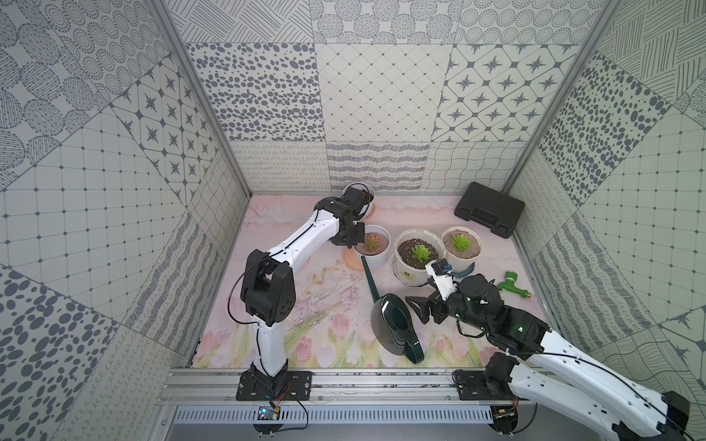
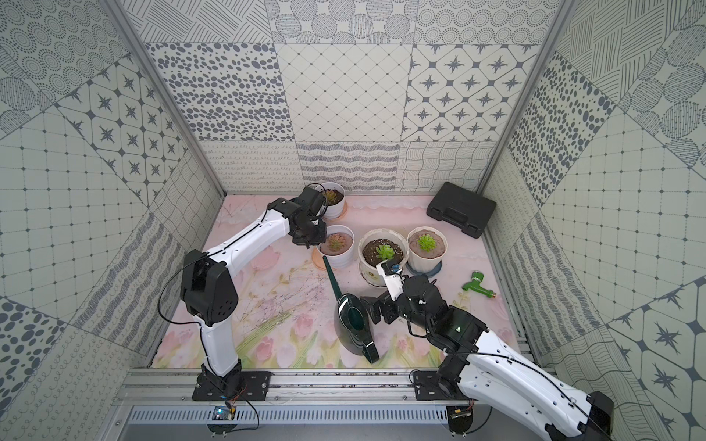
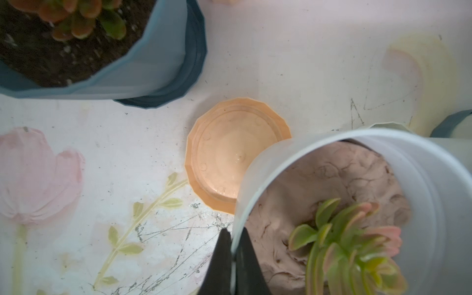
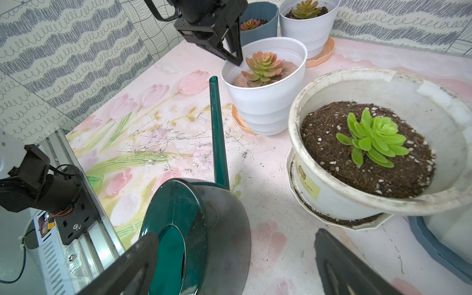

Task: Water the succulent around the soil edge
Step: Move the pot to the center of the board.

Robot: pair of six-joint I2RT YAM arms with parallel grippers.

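I'm watching the left gripper pinching the rim of the smooth white pot, while the right gripper is hanging spread wide at the glossy dark-green watering can. The succulent is sitting rightmost in the pot row, with its mounded soil edge lying open from above. The can is standing on the floral mat between the arms.

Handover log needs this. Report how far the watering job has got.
Done: nothing visible. In hand: the right gripper, open, sits at the dark green plastic watering can, which stands ungripped; the left gripper is shut on the rim of the pinkish rosette's smooth white pot. Left: grasp, lift, pour around the tan soil edge of the bright green succulent in the white fluted pot.
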